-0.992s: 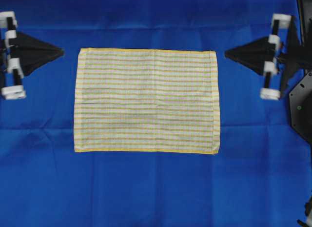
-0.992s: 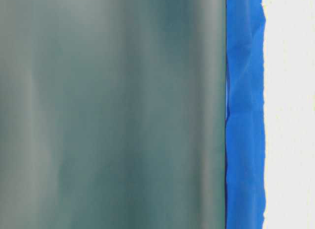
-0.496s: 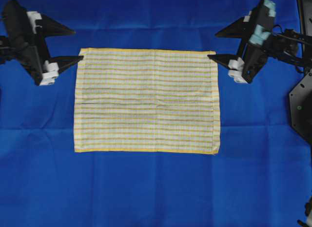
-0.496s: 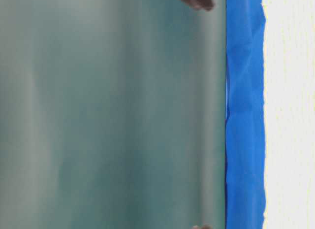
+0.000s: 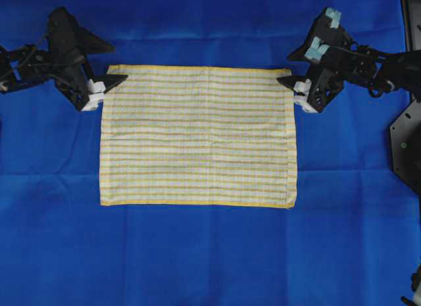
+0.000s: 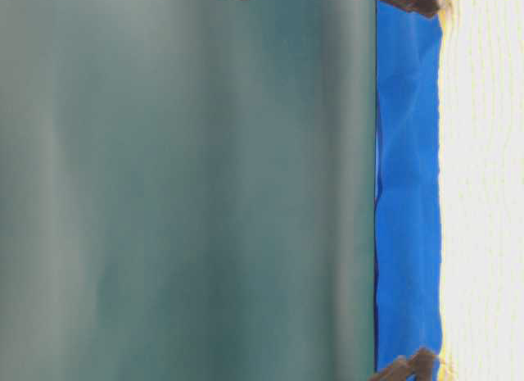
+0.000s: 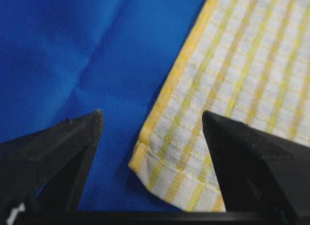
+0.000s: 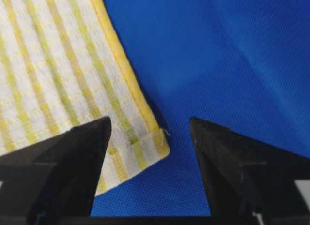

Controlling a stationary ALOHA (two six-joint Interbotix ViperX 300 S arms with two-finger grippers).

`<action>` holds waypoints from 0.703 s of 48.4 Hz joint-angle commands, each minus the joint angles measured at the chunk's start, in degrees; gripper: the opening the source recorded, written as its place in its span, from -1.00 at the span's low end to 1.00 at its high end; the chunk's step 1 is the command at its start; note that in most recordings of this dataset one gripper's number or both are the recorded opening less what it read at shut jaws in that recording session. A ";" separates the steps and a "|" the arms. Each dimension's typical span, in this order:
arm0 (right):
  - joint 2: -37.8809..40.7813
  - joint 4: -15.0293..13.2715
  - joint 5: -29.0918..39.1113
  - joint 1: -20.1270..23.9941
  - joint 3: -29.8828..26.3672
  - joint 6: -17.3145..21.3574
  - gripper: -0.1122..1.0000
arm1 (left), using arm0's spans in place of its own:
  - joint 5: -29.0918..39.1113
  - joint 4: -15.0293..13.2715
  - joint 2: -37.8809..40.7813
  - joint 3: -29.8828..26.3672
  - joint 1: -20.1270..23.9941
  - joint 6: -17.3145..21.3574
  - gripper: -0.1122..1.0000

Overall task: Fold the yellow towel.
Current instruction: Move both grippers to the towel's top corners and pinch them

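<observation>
With each end effector, left (image 7: 150, 133) and right (image 8: 150, 133), spread apart astride a corner of the yellow towel (image 5: 197, 135), we risk pinching the blue cloth (image 5: 197, 253) beneath too.

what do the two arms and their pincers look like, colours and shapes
Both arms are matte black with dark cables along the links. The left pincer has two long black triangular fingers tapering to points, with a small white block at the base. The right pincer matches, plus pale teal blocks on its housing.
</observation>
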 commanded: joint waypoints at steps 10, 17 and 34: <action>3.60 1.58 -2.64 -0.97 -0.70 0.00 0.19 | -1.58 -0.35 5.36 -2.02 1.23 -0.09 0.47; 4.31 1.58 -2.72 -0.97 -0.88 0.00 -0.33 | -1.41 -0.35 6.50 -2.02 1.32 0.18 -0.11; 3.52 1.85 -3.25 -0.79 -0.62 0.00 -0.72 | -1.23 -0.35 5.89 -1.32 1.23 0.09 -0.75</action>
